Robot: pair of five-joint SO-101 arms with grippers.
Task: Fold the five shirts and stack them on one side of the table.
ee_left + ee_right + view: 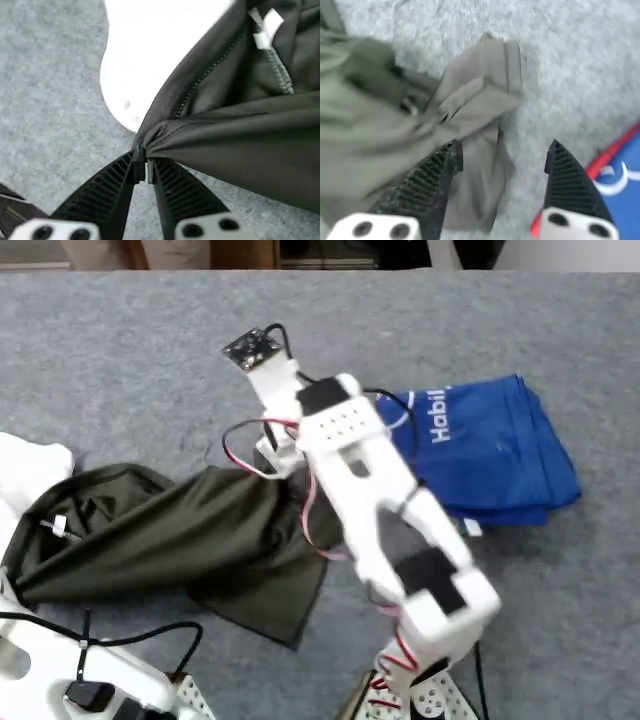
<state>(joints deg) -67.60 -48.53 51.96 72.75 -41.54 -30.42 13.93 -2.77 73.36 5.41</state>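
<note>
A dark olive shirt (180, 530) lies crumpled across the table's left half. My left gripper (142, 169) is shut on that dark shirt's edge (235, 135), which pulls taut from the pinch; a white shirt (150, 50) lies under it. My right gripper (502, 160) is open just above the table at the dark shirt's far corner (475, 100). A fold of that cloth rests against one finger (437, 175), and the other finger (565, 175) is over bare table. In the high view the right gripper (272, 455) sits at the shirt's upper right end. A folded blue shirt (490, 445) lies on the right.
The white shirt (25, 465) peeks out at the table's left edge. The grey felt table (120, 360) has free room along the back and at the front right. Arm cables (240, 435) loop over the dark shirt. The left arm's base (60, 675) sits at the front left.
</note>
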